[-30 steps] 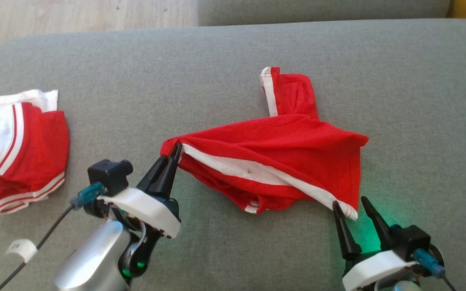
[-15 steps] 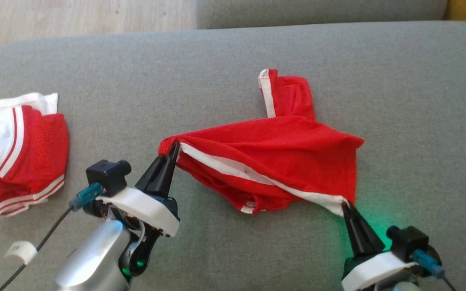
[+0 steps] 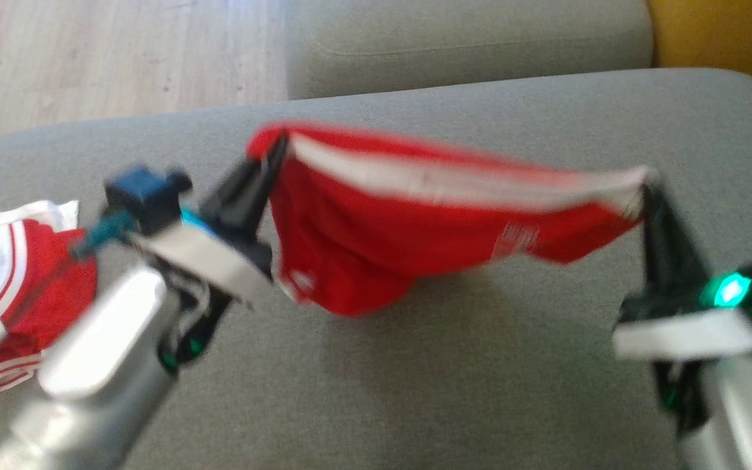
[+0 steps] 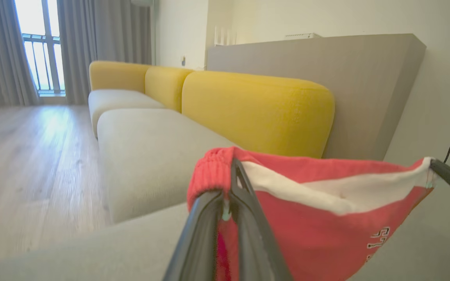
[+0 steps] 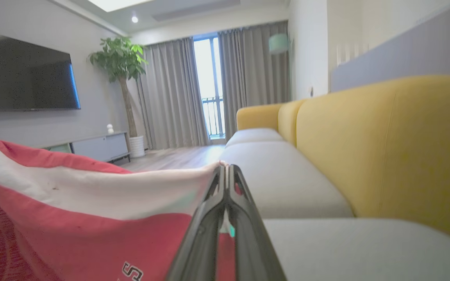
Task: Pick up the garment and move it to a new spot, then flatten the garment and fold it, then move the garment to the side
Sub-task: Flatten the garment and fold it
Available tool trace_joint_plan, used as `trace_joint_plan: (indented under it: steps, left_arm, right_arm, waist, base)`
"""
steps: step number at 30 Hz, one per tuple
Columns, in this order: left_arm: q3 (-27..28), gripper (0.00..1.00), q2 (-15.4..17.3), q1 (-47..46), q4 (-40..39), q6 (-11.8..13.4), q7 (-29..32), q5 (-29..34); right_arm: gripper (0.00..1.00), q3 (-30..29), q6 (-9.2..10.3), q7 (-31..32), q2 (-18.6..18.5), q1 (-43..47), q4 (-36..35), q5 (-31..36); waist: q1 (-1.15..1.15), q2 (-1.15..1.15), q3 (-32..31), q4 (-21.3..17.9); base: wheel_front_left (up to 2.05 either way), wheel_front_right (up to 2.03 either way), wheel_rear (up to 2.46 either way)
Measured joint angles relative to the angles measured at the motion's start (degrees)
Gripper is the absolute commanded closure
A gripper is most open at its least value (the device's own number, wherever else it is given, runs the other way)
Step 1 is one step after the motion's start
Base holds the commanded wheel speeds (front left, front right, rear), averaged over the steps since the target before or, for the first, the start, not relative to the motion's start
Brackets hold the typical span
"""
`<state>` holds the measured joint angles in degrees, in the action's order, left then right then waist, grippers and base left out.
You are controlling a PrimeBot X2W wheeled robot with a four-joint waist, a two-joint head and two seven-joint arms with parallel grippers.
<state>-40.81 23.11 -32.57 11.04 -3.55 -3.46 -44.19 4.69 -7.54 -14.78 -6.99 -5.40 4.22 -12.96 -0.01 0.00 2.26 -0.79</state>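
Observation:
The garment point(image 3: 402, 228) is a red pair of shorts with a white side stripe, hanging stretched in the air above the grey sofa seat point(image 3: 454, 378). My left gripper point(image 3: 276, 149) is shut on its left corner, by the red waistband. My right gripper point(image 3: 647, 186) is shut on the right corner, at the white stripe. The left wrist view has the cloth point(image 4: 326, 218) pinched between its fingers point(image 4: 233, 175). The same cloth point(image 5: 92, 207) is clamped in the right wrist view point(image 5: 225, 171), where dark lettering shows on it. The head view is blurred.
A second red and white garment point(image 3: 17, 274) lies crumpled at the left edge of the seat. Wooden floor point(image 3: 108, 59) lies beyond the sofa. Yellow backrests point(image 4: 256, 109) stand along the seat, and another grey seat cushion point(image 3: 467, 46) adjoins it farther on.
My right gripper has shut on the garment's right corner. Both arms have lifted the garment off the seat and pulled it taut. The head camera has also tilted.

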Motion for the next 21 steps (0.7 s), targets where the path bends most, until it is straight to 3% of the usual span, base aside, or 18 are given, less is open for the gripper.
trace_joint_plan:
  steps: [3,10,11,15,21]
  left_arm:
    - [0.2,1.00,0.9,-4.3,-1.3,-0.2,1.6,1.0]
    - [0.3,1.00,1.2,-24.2,1.0,-2.6,4.8,5.1]
    - [0.2,1.00,0.1,-30.8,3.6,-3.1,3.6,7.2]
    - [-0.1,1.00,-3.6,-42.2,10.9,-3.6,-2.3,10.2]
    - [-0.5,1.00,-7.5,-50.3,20.8,-3.6,-10.5,12.8]
  right_arm:
    - [1.00,-0.1,0.00,0.0,-2.5,-5.6,-0.2,-1.7]
    - [1.00,2.7,0.00,1.9,-13.6,-32.5,4.6,-6.4]
    - [1.00,3.6,0.00,2.3,-16.1,-39.7,7.2,-7.7]
    - [1.00,5.6,0.00,2.2,-19.9,-51.1,12.2,-7.9]
    - [1.00,8.0,0.00,0.4,-22.9,-60.4,15.8,-7.9]
  waist:
    - [0.00,0.00,0.5,-0.5]
    - [0.02,0.00,6.1,-0.9]
    - [0.02,0.00,8.4,-0.8]
    - [0.03,0.00,13.2,-0.6]
    - [0.04,0.00,19.9,-0.5]
  base:
    - [0.00,0.00,0.00]
    - [0.00,0.00,0.00]
    - [0.00,0.00,0.00]
    - [0.00,0.00,0.00]
    - [0.00,0.00,0.00]
